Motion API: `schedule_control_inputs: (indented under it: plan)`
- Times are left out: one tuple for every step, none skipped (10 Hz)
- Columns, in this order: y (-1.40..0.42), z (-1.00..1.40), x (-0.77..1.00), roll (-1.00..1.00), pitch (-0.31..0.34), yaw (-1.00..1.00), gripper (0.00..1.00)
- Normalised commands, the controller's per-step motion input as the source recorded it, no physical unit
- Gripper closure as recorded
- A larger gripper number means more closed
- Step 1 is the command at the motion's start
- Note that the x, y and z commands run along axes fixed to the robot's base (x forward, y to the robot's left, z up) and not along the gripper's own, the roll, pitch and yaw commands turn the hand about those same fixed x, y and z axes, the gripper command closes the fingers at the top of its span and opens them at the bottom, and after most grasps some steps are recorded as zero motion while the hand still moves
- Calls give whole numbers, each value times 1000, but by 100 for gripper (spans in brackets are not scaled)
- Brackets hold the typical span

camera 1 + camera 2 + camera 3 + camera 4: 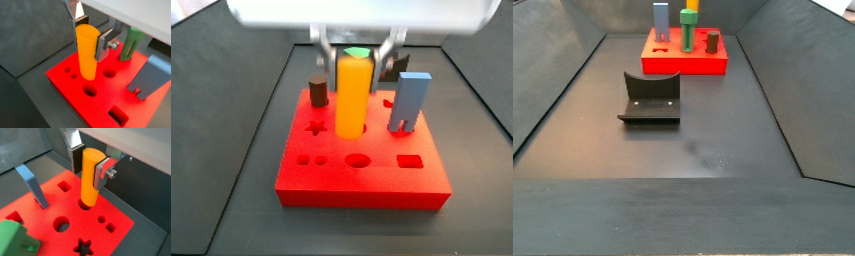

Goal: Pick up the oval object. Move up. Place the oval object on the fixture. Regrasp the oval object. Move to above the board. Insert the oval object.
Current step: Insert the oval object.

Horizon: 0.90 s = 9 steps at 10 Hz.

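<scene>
The oval object [87, 55] is a smooth yellow-orange peg, held upright with my gripper [91, 34] shut on its upper part. In both wrist views silver fingers [101, 173] press its two sides. Its lower end hangs in the air above the red board [117, 215]. A side view shows the oval object [352, 95] standing over the middle of the board [365, 185], under my gripper [354, 52]. The fixture [651, 100], a dark bracket, stands on the floor well away from the board [684, 64].
On the board stand a green peg [131, 44], a blue-grey flat peg [412, 100] and a brown cylinder [315, 90]. Star, round and square holes [409, 160] lie open near the board's front. Dark walls enclose the floor [687, 150].
</scene>
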Motion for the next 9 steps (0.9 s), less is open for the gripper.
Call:
schedule_control_inputs:
  plan:
    - [0,-563,0,-270,-150,-86,100]
    - [14,-583,23,-263,-141,-94,100]
    - [0,-134,46,-124,-29,-97,100]
    - [-51,111,183,-26,37,-103,100]
    - [0,0,154,-41,0,-31,100]
    - [0,-260,154,0,-96,0,100]
    - [0,-274,149,6,-100,69,100]
    - [-23,-200,206,24,-37,166,100]
    - [-49,-131,66,0,-43,49,100]
